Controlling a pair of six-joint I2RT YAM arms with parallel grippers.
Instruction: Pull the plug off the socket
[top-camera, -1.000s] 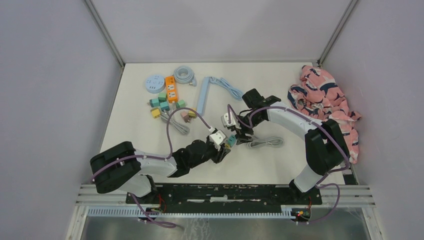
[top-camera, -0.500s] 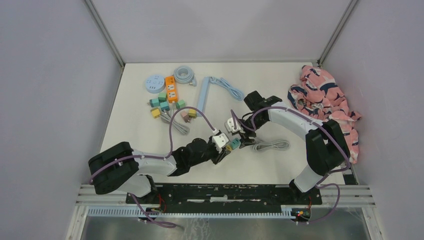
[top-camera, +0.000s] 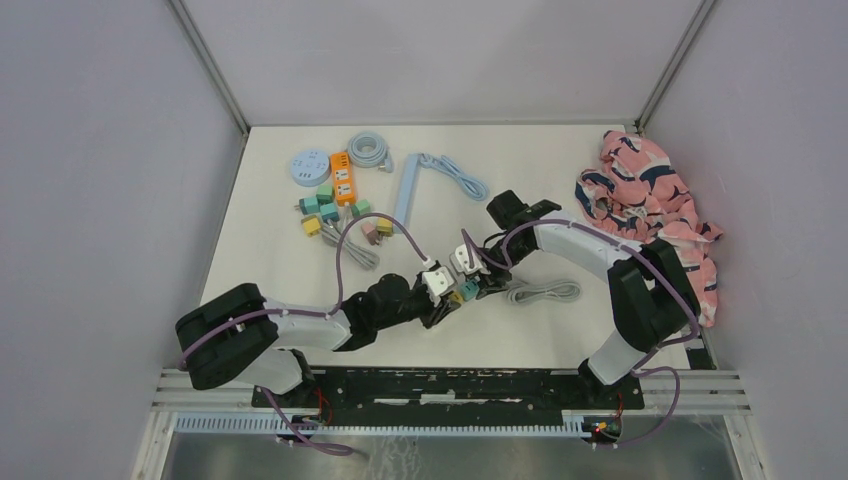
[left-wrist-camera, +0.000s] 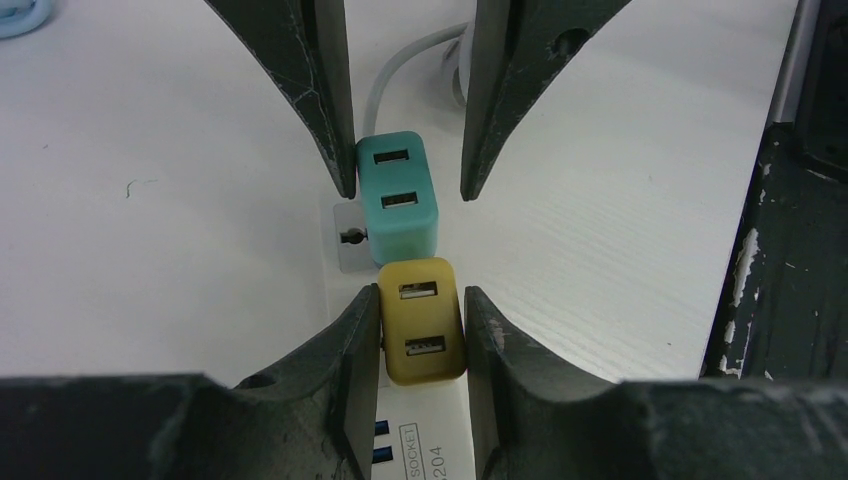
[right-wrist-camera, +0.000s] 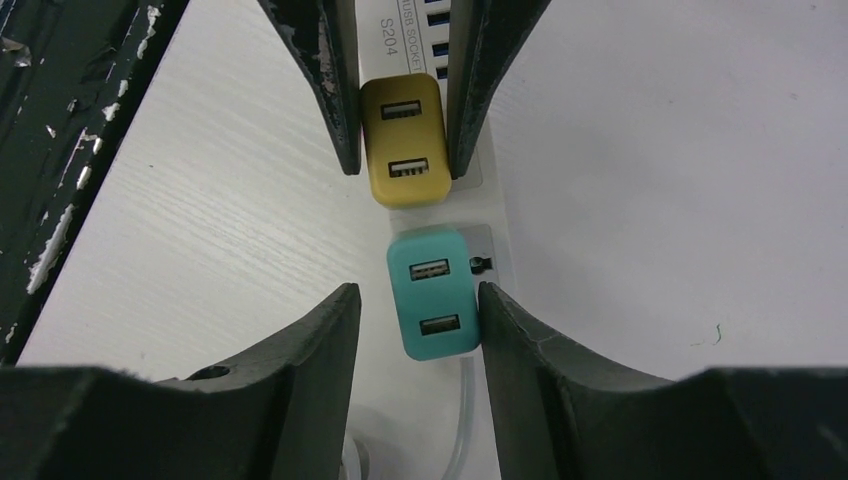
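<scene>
Plugs stand side by side on the end of a long white plastic power strip (left-wrist-camera: 425, 442), which lies flat on the white surface (left-wrist-camera: 150, 250) between the two arms. One is a small, boxy, mustard yellow plug (right-wrist-camera: 403, 140) and the other a rounded teal plug (right-wrist-camera: 432, 290), each with two USB ports on top. The left pincer (left-wrist-camera: 421, 300) is narrow and clamps the yellow plug, one finger pressed on each long side. The right pincer (right-wrist-camera: 415, 300) stands wider around the teal plug: one finger touches its side, and on the other side a small gap is visible, so this grip is not complete. A pale grey cable (left-wrist-camera: 400, 75) leaves the strip just behind the teal plug. I judge that both plugs are light and stiff, made of smooth plastic with rounded corners, so the fingers may slide off if they hold too high. The best place to hold is the flat long sides, low near the strip. The strip looks light too and would probably rise together with a plug, so one arm should keep it down while the other pulls straight up.
</scene>
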